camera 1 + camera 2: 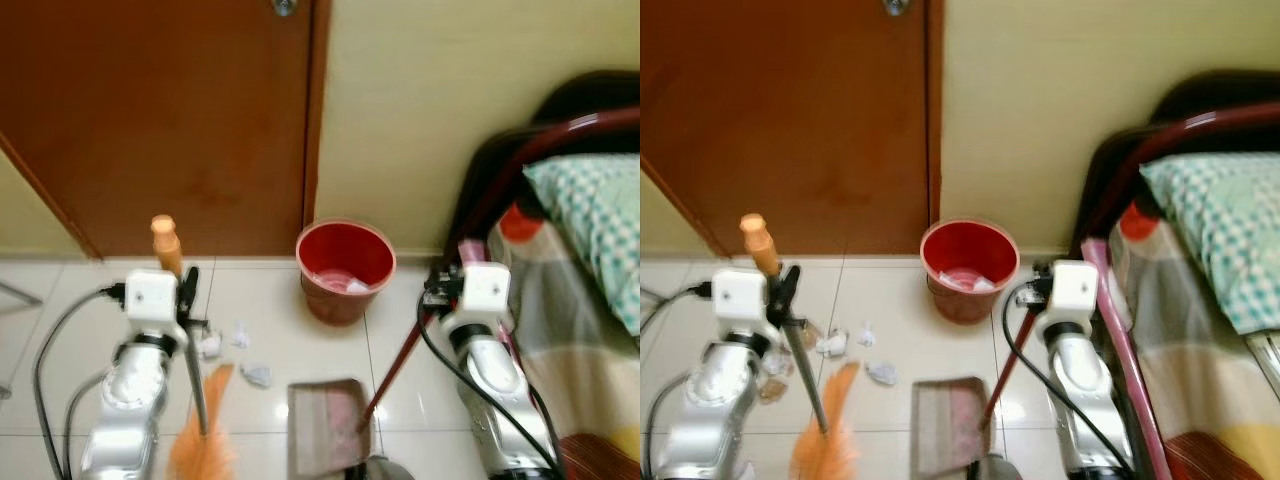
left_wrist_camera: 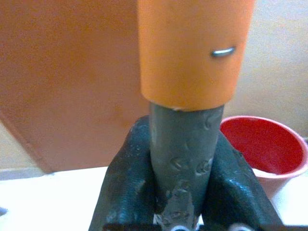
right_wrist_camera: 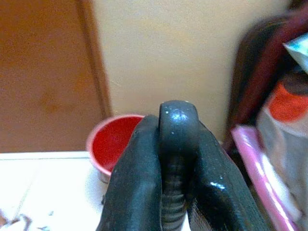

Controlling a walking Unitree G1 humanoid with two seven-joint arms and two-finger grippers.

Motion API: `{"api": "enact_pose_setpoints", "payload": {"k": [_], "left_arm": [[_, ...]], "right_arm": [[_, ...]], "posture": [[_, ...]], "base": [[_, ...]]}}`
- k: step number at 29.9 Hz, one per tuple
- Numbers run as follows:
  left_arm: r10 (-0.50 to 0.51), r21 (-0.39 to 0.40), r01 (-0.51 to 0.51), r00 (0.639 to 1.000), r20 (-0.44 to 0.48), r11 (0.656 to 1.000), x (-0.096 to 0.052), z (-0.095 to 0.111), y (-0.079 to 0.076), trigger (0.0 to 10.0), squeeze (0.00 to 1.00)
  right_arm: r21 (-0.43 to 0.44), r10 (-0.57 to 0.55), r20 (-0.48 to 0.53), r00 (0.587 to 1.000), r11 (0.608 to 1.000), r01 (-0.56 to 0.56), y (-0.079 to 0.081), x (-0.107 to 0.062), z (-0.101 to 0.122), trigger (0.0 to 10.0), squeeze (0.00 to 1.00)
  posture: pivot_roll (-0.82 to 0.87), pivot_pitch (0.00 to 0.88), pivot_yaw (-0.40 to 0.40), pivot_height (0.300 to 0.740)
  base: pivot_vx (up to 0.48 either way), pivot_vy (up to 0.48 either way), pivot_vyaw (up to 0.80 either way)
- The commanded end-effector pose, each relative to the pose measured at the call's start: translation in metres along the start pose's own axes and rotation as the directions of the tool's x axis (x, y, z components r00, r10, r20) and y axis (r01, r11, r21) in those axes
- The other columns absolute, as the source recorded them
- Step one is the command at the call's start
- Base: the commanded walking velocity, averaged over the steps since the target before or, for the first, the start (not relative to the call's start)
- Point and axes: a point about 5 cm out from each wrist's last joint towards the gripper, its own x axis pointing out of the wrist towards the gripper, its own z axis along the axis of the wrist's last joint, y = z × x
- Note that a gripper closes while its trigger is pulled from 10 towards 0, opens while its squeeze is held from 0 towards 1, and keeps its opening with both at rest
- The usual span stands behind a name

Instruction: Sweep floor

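Observation:
My left gripper (image 1: 186, 292) is shut on a broom's grey shaft (image 2: 184, 144), just below its orange end cap (image 1: 165, 240). The orange bristles (image 1: 203, 448) rest on the white tiles in front of me. Several crumpled paper scraps (image 1: 240, 338) lie on the floor beside the bristles. My right gripper (image 1: 441, 288) is shut on the top of a dark red dustpan handle (image 1: 395, 362); the handle's rounded end (image 3: 177, 118) sits between the fingers. The brownish dustpan (image 1: 326, 425) rests on the floor right of the bristles. A red bin (image 1: 345, 268) with some paper inside stands against the wall.
A brown door (image 1: 170, 120) and a cream wall (image 1: 430, 100) close off the space ahead. A bed with a dark red frame (image 1: 500, 190), a checked pillow (image 1: 595, 220) and a striped blanket fills the right side, close to my right arm.

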Motion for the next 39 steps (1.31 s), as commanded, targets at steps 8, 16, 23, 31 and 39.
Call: {"api": "enact_pose_setpoints", "payload": {"k": [8,16,23,31,39], "left_arm": [[0.007,0.021,-0.007,0.999,0.033,1.0,0.004,0.009,0.003,10.0,0.0],[-0.024,0.078,0.015,0.992,0.122,0.997,0.025,0.029,-0.001,10.0,0.0],[-0.203,0.114,0.185,0.964,0.172,0.976,0.051,0.045,-0.044,10.0,0.0],[-0.453,0.094,0.443,0.88,0.142,0.892,0.043,0.037,-0.092,10.0,0.0],[-0.53,-0.122,0.547,0.836,0.145,0.828,0.026,0.041,-0.11,10.0,0.0]], "right_arm": [[-0.024,-0.002,0.027,1.0,1.0,0.003,-0.001,0.002,0.006,10.0,0.0],[-0.109,-0.106,-0.021,0.994,0.989,0.103,-0.02,0.005,-0.002,10.0,0.0],[-0.142,-0.276,-0.022,0.961,0.952,0.27,-0.047,0.008,-0.002,10.0,0.0],[-0.161,-0.361,0.006,0.933,0.92,0.357,-0.058,0.018,0.001,10.0,0.0],[-0.172,-0.358,0.011,0.934,0.919,0.354,-0.05,0.031,0.002,10.0,0.0]], "posture": [[0.07,0.179,-0.023,0.74],[0.06,0.183,-0.015,0.74],[0.05,0.181,-0.011,0.74],[0.05,0.185,-0.001,0.74],[0.06,0.196,-0.009,0.74]], "base": [[0.0,0.0,0.0],[0.0,0.0,0.0],[0.0,0.0,0.0],[0.0,0.0,0.0],[0.0,0.0,0.0]]}}
